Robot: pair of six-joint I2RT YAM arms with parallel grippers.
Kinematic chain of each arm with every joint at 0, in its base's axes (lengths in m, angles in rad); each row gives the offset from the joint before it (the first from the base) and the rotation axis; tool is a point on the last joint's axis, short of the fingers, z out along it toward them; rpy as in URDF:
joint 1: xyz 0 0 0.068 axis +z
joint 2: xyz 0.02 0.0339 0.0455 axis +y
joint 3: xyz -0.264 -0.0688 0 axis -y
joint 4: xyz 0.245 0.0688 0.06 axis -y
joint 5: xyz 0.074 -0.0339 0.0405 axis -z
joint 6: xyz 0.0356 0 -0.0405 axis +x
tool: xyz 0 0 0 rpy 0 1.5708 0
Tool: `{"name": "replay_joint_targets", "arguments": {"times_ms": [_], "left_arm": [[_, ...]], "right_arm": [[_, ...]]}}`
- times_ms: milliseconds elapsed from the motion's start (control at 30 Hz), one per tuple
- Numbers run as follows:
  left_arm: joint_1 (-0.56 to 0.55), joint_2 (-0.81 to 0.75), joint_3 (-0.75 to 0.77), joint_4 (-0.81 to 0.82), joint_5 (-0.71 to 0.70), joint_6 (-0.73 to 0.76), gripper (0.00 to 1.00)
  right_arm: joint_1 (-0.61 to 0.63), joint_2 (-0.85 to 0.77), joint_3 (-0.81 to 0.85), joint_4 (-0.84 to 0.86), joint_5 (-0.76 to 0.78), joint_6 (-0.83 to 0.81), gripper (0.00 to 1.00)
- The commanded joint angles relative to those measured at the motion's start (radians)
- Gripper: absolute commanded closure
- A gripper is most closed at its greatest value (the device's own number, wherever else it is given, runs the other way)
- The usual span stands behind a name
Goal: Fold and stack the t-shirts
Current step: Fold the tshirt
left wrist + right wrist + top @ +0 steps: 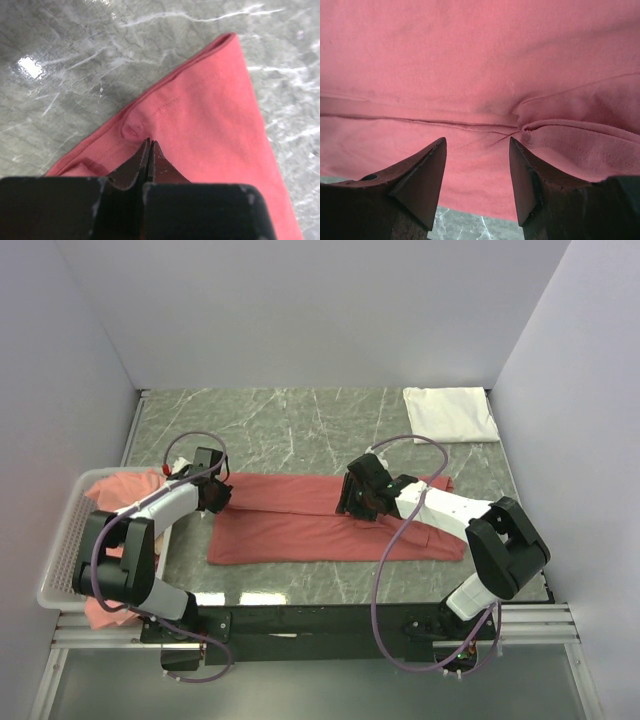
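left fingers (134, 169) pinch the coral t-shirt (215, 130) (right fingers (420, 180) apart above it).

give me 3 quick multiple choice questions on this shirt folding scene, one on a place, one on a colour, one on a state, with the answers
1. Where on the table is the folded white t-shirt?
a) far right corner b) near left corner c) middle

2. What colour is the spread t-shirt in the middle?
a) white b) salmon c) blue

3. On the right gripper, the fingers are
a) shut on cloth b) apart c) out of view

Answers:
1 a, the top view shows it at the far right corner.
2 b, all three views show salmon cloth.
3 b, the right wrist view shows a clear gap between them, with cloth beyond.
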Motion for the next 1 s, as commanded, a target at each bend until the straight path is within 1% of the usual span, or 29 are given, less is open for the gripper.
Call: {"name": "replay_joint_targets", "arguments": {"times_ms": [0, 200, 300, 333, 400, 433, 500, 533, 600, 667, 800, 967], "left_arm": [[0.006, -0.082, -0.008, 0.006, 0.008, 0.021, 0.99], [0.006, -0.130, -0.034, -0.001, 0.016, 0.018, 0.99], [0.006, -0.116, -0.039, -0.004, 0.013, 0.021, 0.99], [0.006, -0.111, -0.039, -0.004, 0.013, 0.019, 0.91], [0.006, -0.100, -0.043, 0.006, 0.013, 0.016, 0.80], [0.006, -0.096, -0.045, 0.009, 0.012, 0.016, 0.73], [0.006, -0.085, -0.043, 0.009, 0.004, 0.016, 0.69], [0.007, -0.081, -0.045, 0.012, 0.004, 0.016, 0.68], [0.007, -0.064, -0.037, 0.011, -0.001, 0.015, 0.67], [0.007, -0.047, -0.037, 0.011, -0.007, 0.012, 0.67], [0.007, -0.025, -0.042, 0.014, -0.019, -0.001, 0.65], [0.007, -0.001, -0.042, 0.037, -0.022, -0.001, 0.65]], "right_arm": [[0.007, 0.008, 0.039, 0.027, 0.047, 0.014, 0.40], [0.009, 0.013, 0.044, 0.036, 0.039, 0.019, 0.41], [0.017, 0.027, 0.070, 0.012, 0.062, 0.003, 0.41], [0.023, 0.030, 0.079, 0.002, 0.088, -0.009, 0.41], [0.024, 0.042, 0.108, -0.036, 0.125, -0.026, 0.41], [0.026, 0.047, 0.119, -0.053, 0.165, -0.041, 0.44], [0.026, 0.054, 0.137, -0.088, 0.196, -0.058, 0.50], [0.026, 0.057, 0.140, -0.094, 0.211, -0.072, 0.50], [0.026, 0.064, 0.148, -0.114, 0.246, -0.083, 0.54], [0.026, 0.077, 0.154, -0.131, 0.263, -0.101, 0.54], [0.026, 0.122, 0.176, -0.142, 0.263, -0.138, 0.55], [0.029, 0.159, 0.182, -0.125, 0.228, -0.167, 0.55]]}}
